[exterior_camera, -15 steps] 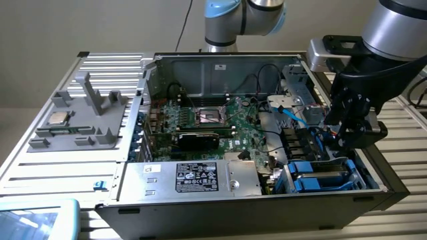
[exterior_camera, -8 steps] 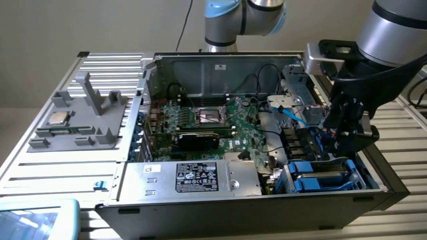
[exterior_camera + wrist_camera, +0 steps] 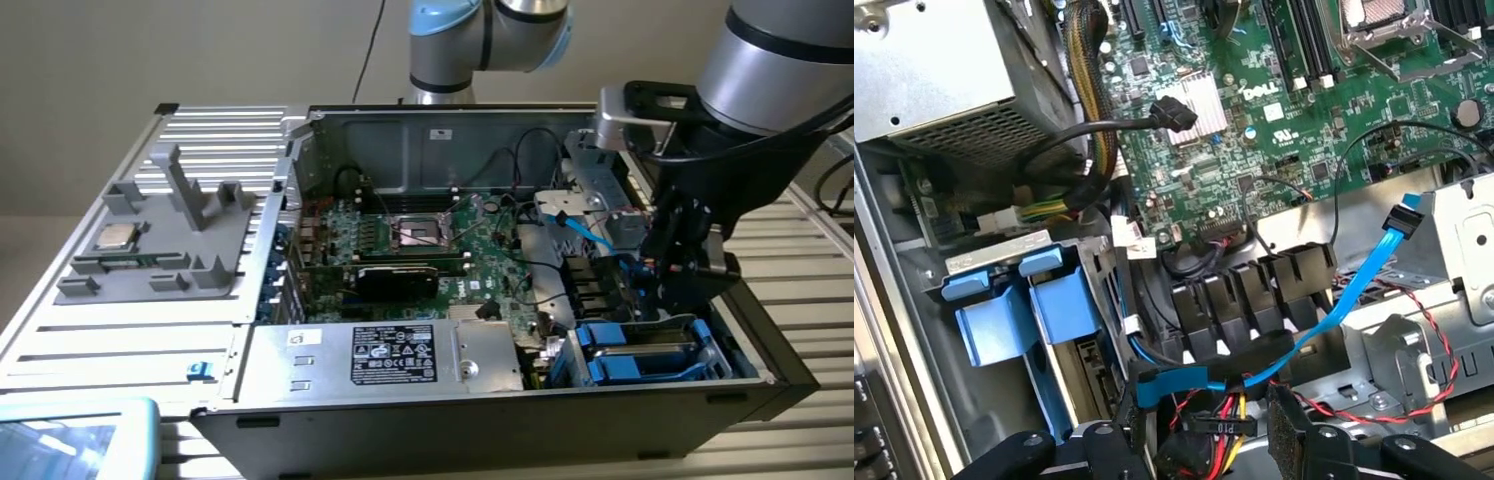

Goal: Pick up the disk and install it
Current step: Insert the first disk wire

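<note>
The disk sits in the drive bay at the front corner of the open computer case on the exterior view's right, its blue plastic frame around a grey body. In the wrist view the disk shows as blue tabs and a grey edge standing in the bay. My gripper hangs just above and behind that bay. In the wrist view my gripper has its two black fingers spread apart. Nothing is gripped; only cables lie beyond them. The gripper and the disk are apart.
A blue flat cable and red, black and yellow wires run under the fingers. The green motherboard fills the case middle. A silver box with a black label sits at the front. A grey fixture with a small chip lies outside.
</note>
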You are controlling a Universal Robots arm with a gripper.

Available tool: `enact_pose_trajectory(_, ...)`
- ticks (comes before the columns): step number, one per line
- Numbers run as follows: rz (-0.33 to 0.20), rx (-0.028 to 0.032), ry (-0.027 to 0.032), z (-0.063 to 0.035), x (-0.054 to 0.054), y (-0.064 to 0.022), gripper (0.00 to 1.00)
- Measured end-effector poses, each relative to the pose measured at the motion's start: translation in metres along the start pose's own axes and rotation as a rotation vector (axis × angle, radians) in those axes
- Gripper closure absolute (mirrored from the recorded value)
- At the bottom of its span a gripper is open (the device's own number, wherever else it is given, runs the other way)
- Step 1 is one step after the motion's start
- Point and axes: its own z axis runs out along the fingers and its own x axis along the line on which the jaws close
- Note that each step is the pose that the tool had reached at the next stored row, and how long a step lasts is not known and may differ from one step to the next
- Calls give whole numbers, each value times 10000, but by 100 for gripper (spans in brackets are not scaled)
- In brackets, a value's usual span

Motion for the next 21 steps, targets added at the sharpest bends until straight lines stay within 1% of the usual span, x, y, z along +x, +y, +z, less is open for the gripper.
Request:
enact_pose_trajectory(3,150,113,-26,0,-3,6,40)
enact_pose_trajectory(9,463,152,-12,-3,8,49,40)
enact_pose_trajectory(11,562,174,-10,-4,10,61,40)
enact_pose_trajectory(15,750,274,-31,-4,7,74,40)
enact_pose_trajectory(16,796,289,-32,-4,5,74,40)
enact_pose_trajectory(17,842,301,-33,-3,4,74,42)
enact_pose_trajectory(18,885,306,-30,-3,3,75,49)
enact_pose_trajectory(19,919,310,-28,-4,2,76,49)
enact_pose_trajectory(21,948,314,-26,-4,2,76,61)
